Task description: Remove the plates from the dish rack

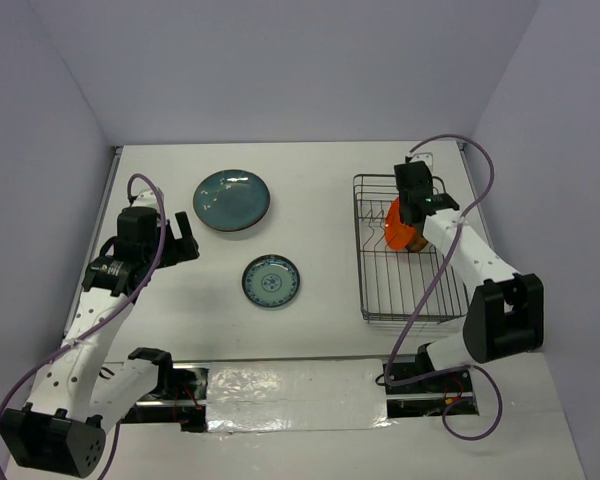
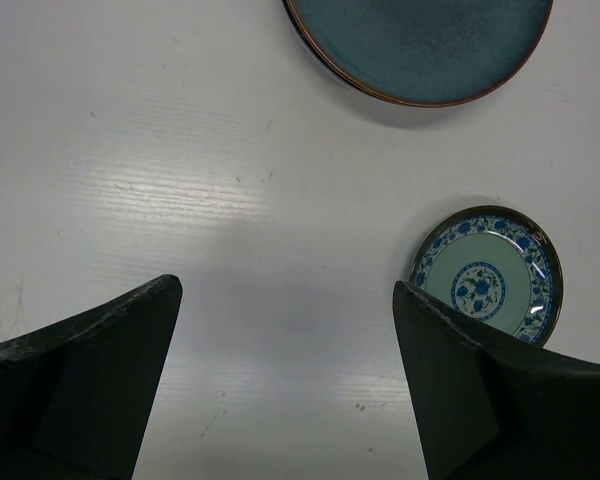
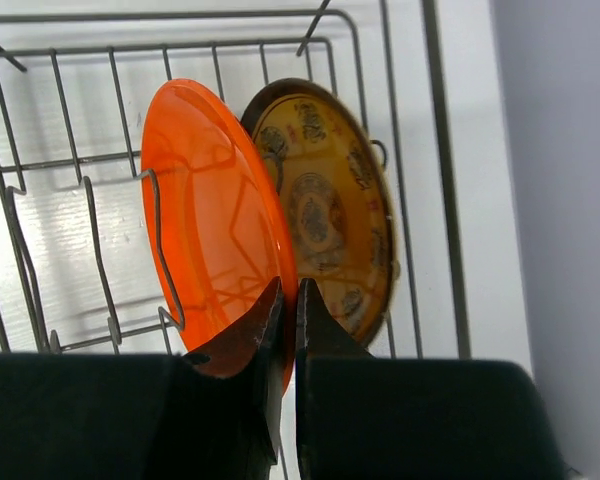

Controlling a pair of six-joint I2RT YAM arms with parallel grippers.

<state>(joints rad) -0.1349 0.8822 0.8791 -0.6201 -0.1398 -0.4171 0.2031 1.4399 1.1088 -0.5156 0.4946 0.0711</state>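
Note:
The wire dish rack (image 1: 380,290) stands at the right. An orange plate (image 1: 393,224) and a yellow-brown plate (image 1: 417,241) stand upright in it, side by side. In the right wrist view my right gripper (image 3: 289,290) is shut on the rim of the orange plate (image 3: 205,210), with the yellow-brown plate (image 3: 330,200) just behind it. A dark teal plate (image 1: 231,199) and a small blue-white patterned plate (image 1: 271,281) lie flat on the table. My left gripper (image 1: 182,237) is open and empty, above bare table left of the blue-white plate (image 2: 488,286); the teal plate (image 2: 420,45) is ahead of it.
The rack's upright wire prongs (image 3: 160,250) stand against the orange plate's face. Grey walls close in the table at the back and both sides. A foil-covered strip (image 1: 300,385) runs along the near edge between the arm bases.

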